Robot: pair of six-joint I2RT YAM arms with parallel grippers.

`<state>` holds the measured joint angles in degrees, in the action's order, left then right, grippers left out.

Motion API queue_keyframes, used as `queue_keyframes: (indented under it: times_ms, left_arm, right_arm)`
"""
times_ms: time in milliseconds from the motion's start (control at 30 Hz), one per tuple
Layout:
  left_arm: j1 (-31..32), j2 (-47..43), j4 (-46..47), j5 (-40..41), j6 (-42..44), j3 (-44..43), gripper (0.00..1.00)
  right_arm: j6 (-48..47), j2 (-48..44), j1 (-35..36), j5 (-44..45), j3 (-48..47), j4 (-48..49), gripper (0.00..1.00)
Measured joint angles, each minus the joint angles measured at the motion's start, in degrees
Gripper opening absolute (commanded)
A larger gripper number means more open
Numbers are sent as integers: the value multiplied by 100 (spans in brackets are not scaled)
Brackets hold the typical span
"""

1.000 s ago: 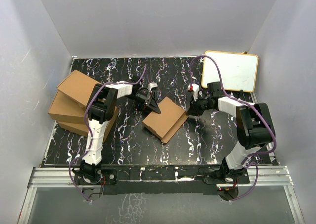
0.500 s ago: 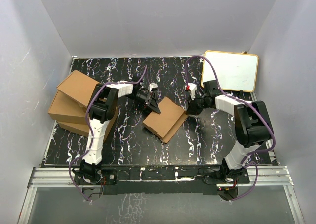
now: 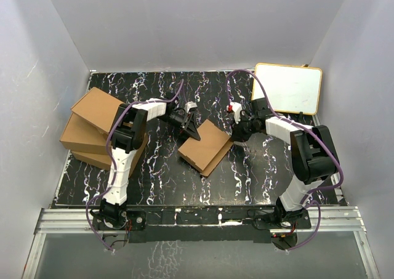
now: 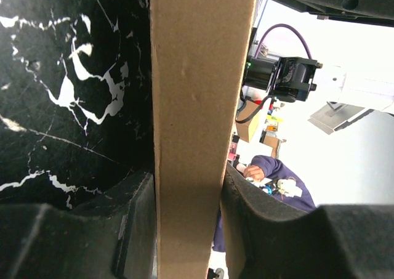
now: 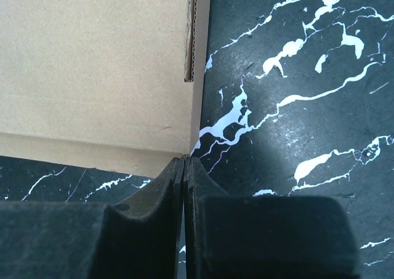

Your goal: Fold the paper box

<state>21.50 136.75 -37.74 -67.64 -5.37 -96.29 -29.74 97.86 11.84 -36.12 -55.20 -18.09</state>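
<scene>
From above: spotting the paper box [image 3: 206, 146] lying askew in the middle of the desk [image 3: 184, 180], between the two arms. Pinching its far-left edge with the left gripper [image 3: 192, 126]; parking the right gripper [image 3: 236, 131] at its right corner. Passing a pile of brown boxes [image 3: 92, 128] on the left, a white board [image 3: 288, 87] far right. Left wrist: clamping both fingers [image 4: 138, 220] tight on a cardboard wall. Right wrist: clenched completely, holding nothing, tips right against a box corner.
</scene>
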Motion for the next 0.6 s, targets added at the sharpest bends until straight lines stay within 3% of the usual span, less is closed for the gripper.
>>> queue_keyframes:
  times_ms: [167,400,600]
  left_arm:
    - [7,70,-9,107,-111,-297,15]
    - [92,81,-26,216,-190,-437,3]
    - [155,83,-203,323,-101,-452,1]
  right_arm:
    - [-4,0,-184,-70,15,-13,9]
    - [46,0,-343,-286,24,-15,9]
    - [87,0,-350,-437,13,-11,10]
